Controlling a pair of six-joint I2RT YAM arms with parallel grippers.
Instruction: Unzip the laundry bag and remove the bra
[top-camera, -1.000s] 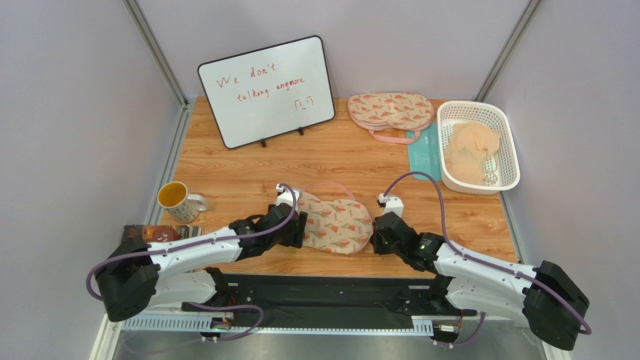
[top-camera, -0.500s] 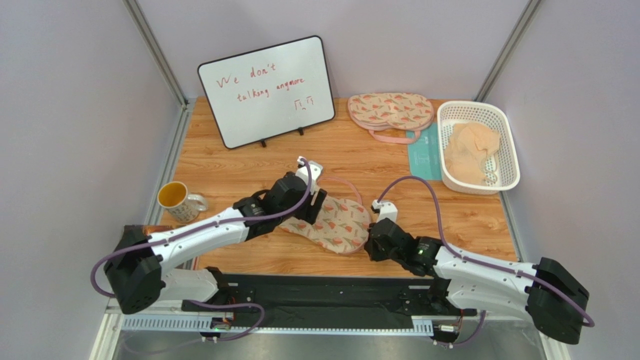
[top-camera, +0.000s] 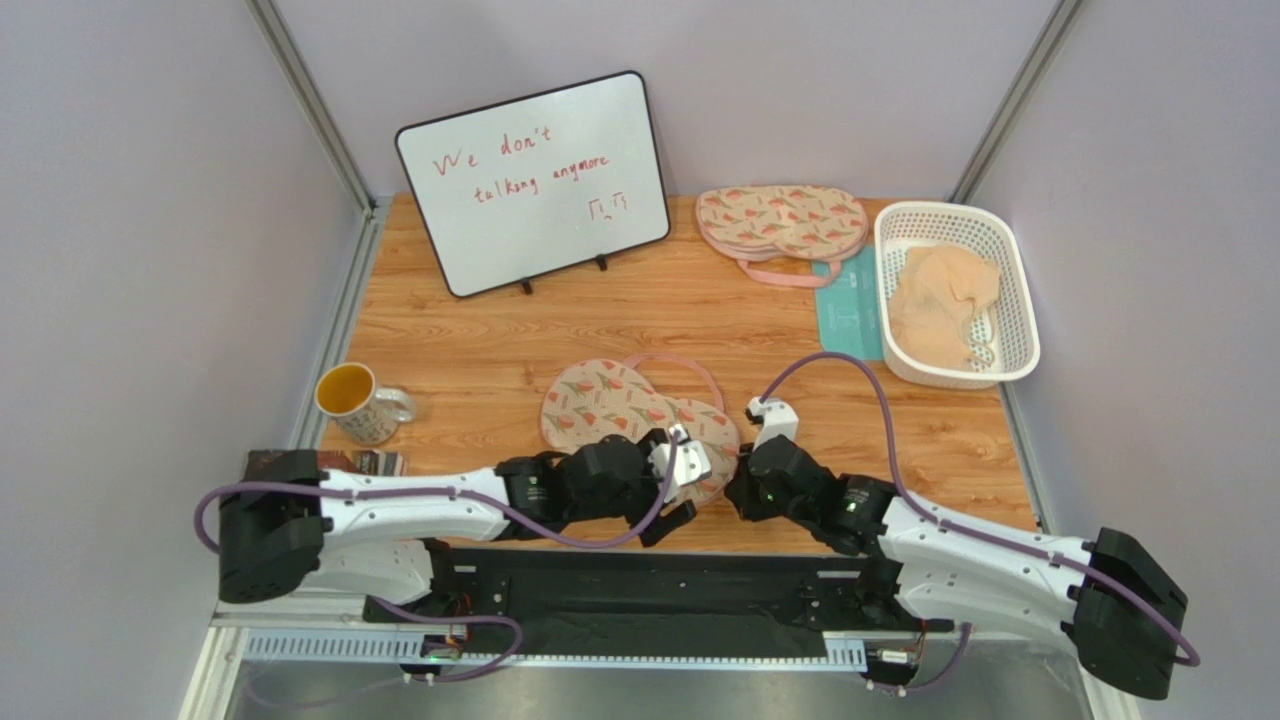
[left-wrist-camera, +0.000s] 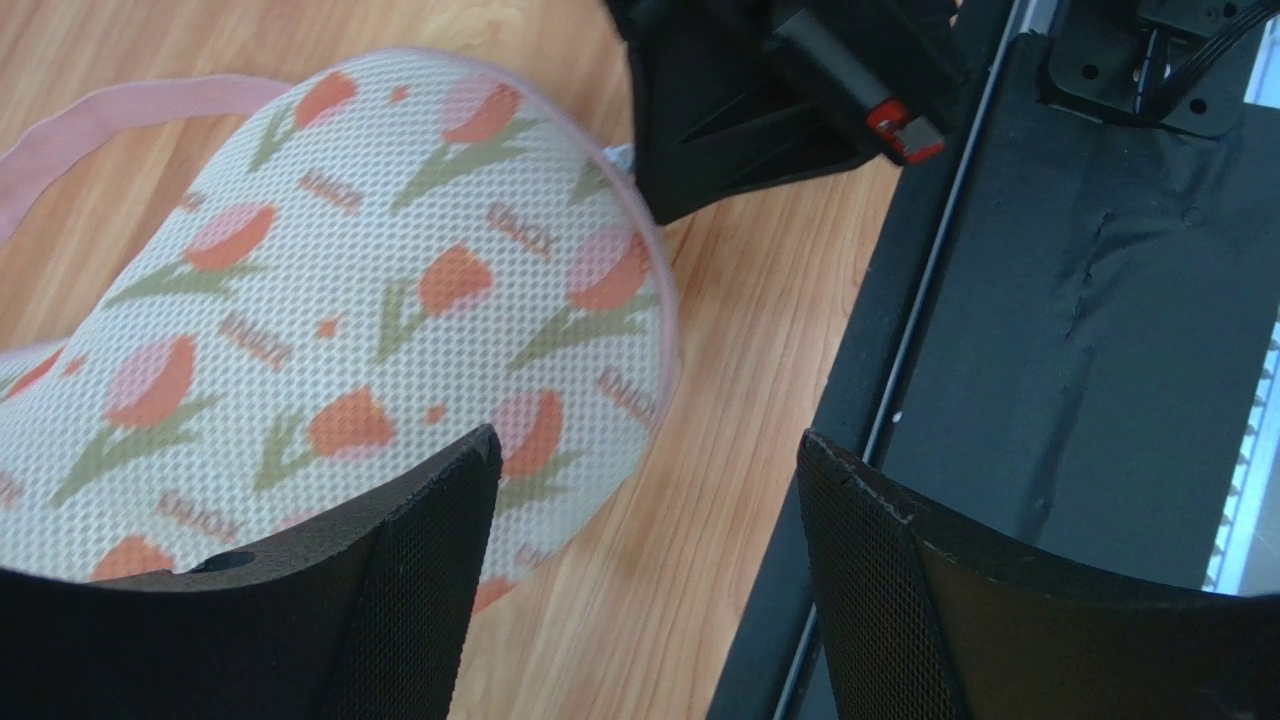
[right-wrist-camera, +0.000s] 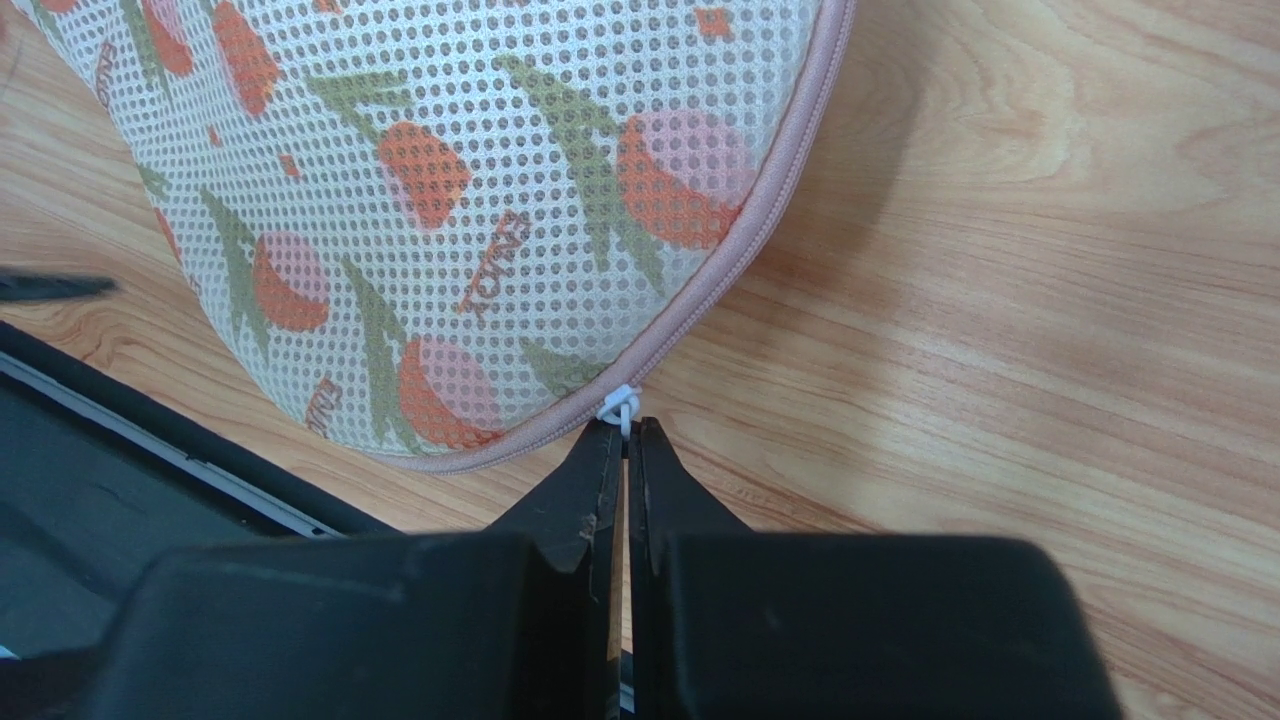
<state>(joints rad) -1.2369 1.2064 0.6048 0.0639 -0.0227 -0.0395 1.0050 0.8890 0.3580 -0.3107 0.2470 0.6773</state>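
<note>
two grippers work the laundry bag (top-camera: 613, 399), which lies at the table's (top-camera: 481, 323) 6 o'clock. left gripper (left-wrist-camera: 646, 488) released, jaws wide over bag's 6 o'clock edge. right gripper (right-wrist-camera: 627, 438) clenched on white zipper pull (right-wrist-camera: 618, 402) at 4 o'clock. step: start of unzipping. next: pin bag, drag pull along seam. bra unseen.

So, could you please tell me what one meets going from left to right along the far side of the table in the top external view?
whiteboard → second floral pouch → white basket, holding pale peach fabric
</note>
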